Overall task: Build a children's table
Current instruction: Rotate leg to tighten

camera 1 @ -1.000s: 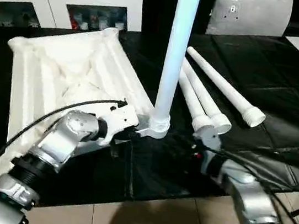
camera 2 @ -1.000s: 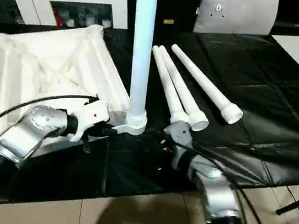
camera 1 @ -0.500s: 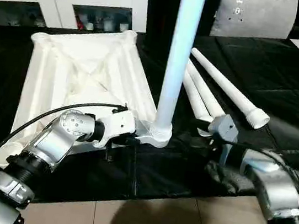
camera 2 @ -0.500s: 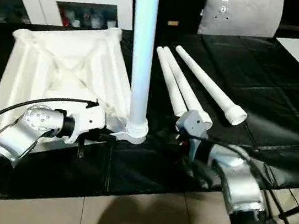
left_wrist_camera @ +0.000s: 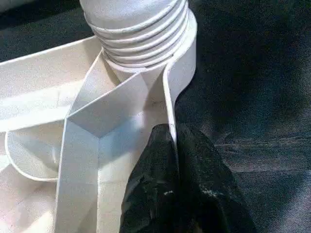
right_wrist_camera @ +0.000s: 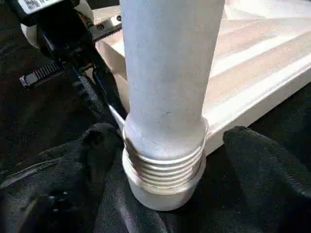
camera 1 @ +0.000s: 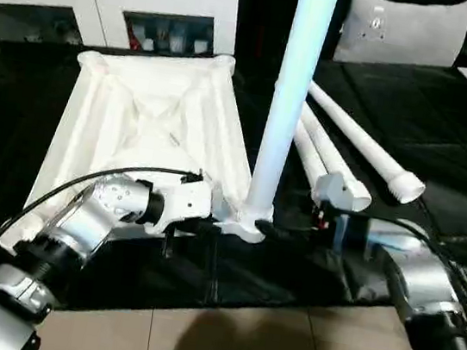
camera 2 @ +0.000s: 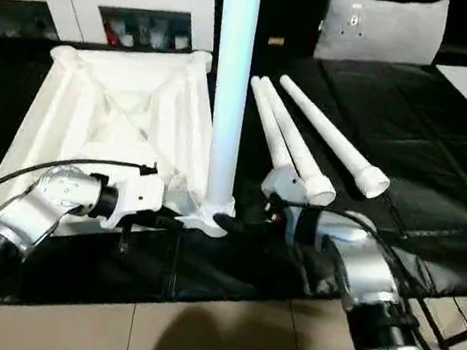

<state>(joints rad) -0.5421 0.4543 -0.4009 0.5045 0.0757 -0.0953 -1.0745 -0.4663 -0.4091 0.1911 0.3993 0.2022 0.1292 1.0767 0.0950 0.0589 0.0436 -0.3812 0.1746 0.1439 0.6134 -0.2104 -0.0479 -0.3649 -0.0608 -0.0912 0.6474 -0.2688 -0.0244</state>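
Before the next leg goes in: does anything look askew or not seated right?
The standing leg shows thread rings above the corner socket, so it seems not fully screwed in. It leans a little in the head view. Three legs lie loose on the mat.

Smooth white plastic top [camera 1: 137, 118]; matt black cloth [camera 1: 448, 135].

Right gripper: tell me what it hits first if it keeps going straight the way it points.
Probably the upright leg: the right gripper points at its threaded base, one finger on either side, just above the corner socket of the table top.
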